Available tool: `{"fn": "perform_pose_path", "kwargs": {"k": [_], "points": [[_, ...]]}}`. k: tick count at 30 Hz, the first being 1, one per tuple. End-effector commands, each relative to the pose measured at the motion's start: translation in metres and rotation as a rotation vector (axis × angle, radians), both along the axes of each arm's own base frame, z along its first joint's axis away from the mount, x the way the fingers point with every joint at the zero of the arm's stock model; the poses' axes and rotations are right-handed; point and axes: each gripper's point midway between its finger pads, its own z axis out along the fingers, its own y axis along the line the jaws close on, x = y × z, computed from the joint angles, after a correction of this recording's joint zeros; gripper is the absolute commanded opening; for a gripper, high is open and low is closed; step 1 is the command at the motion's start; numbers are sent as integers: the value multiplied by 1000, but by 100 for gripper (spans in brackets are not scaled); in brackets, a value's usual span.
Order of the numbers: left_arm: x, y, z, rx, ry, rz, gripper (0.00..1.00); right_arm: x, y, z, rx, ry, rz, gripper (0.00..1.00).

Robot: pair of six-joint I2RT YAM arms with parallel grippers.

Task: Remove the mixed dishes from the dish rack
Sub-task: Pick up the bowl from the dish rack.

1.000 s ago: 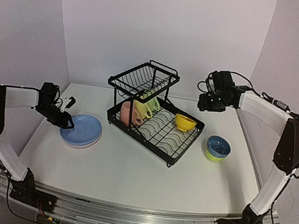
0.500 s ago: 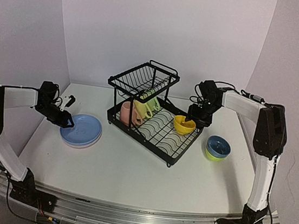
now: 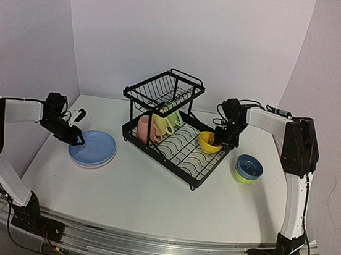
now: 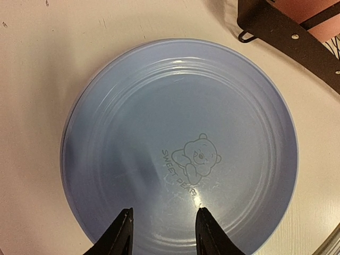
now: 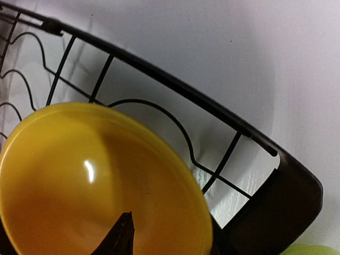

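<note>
- Top view: your left gripper (image 3: 77,141) hangs at the left rim of the round blue plate (image 3: 96,147) on the white table (image 3: 150,193). Your right gripper (image 3: 218,142) sits at the small yellow bowl (image 3: 208,141), in the lower tray of the black wire dish rack (image 3: 181,166) (its right end).
- Left wrist: the jaws stand apart over the plate, with nothing between them.
- Right wrist: one black finger (image 5: 123,234) dips inside the bowl. The other is hidden, so you cannot tell whether it grips.

You see a glossy, smooth yellow bowl (image 5: 101,175) in a matt black wire rack (image 5: 287,196), and a shiny blue plate (image 4: 180,143) beside the rack.
</note>
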Motion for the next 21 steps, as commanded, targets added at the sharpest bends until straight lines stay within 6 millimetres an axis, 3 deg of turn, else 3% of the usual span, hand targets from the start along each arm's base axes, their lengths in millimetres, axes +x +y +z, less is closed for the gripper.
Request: {"fn": "perform_pose_path", "kwargs": {"k": [1,7,10,16,21], "points": [[11,0,25,1,-76,-11,40,6,11,9,37,0,5,28],[11,-1,27,-4,-80,-11,40,14,7,32,26,-59,-24,1],[11,-1,26,-1,-80,-13,40,17,6,52,35,-100,-41,0],[13,-1,29,-1,-90,-15,40,21,6,109,88,-209,-58,0],[13,-1,33,-4,-95,-17,40,9,0,160,130,-295,-65,0]]}}
